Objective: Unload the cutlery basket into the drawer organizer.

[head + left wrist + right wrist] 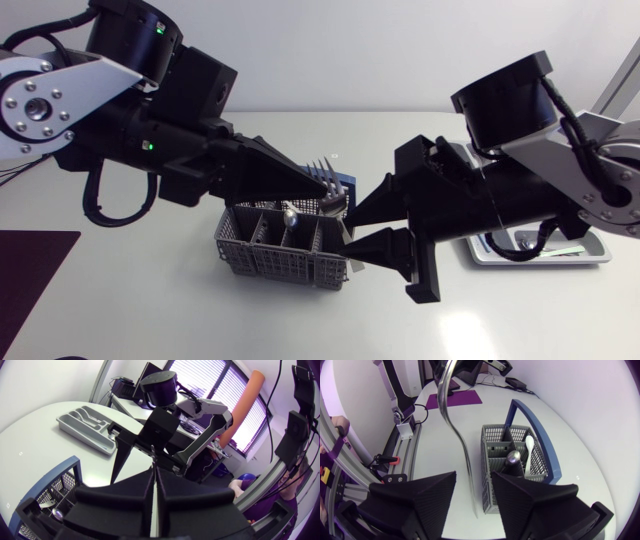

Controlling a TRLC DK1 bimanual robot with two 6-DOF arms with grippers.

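fork [320, 166] pinched in left fingers [285, 170] (seemingly near its neck), handle hanging between parted right fingers [385, 200], by basket [255, 262]

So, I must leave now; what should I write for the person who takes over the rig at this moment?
Left hand: shut on the fork, upright, near the cutlery basket.
Right hand: open, one finger on each side of the fork's handle, not gripping.
In the basket: a spoon and a white utensil.
Drawer organizer: by the right arm; contents unclear.
Done: fork is out.
Left: probably hand it over, place it, then unload the rest.
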